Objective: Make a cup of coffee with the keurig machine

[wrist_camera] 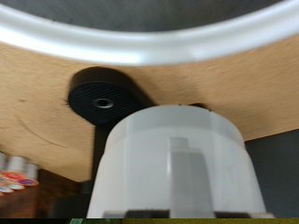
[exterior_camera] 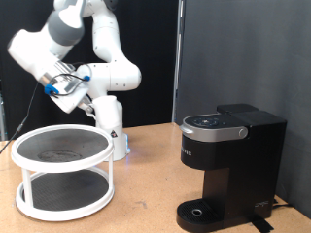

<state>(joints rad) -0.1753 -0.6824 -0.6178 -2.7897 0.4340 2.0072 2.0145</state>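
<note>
The black keurig machine [exterior_camera: 231, 150] stands on the wooden table at the exterior view's right, lid down, with its round drip base [exterior_camera: 200, 212] bare. My gripper [exterior_camera: 65, 87] hangs in the air at the exterior view's upper left, above the white rack. In the wrist view the white cup [wrist_camera: 177, 154] fills the lower middle, very close to the camera, with its shaded handle along its wall. Beyond it the machine's drip base [wrist_camera: 103, 98] shows on the table. The gripper is shut on the cup.
A white two-tier round rack [exterior_camera: 21, 153] with dark mesh shelves stands at the exterior view's left; its rim [wrist_camera: 149, 42] crosses the wrist view. The robot's white base [exterior_camera: 110, 121] is behind it. Small colourful items [wrist_camera: 13, 174] lie at the wrist view's edge.
</note>
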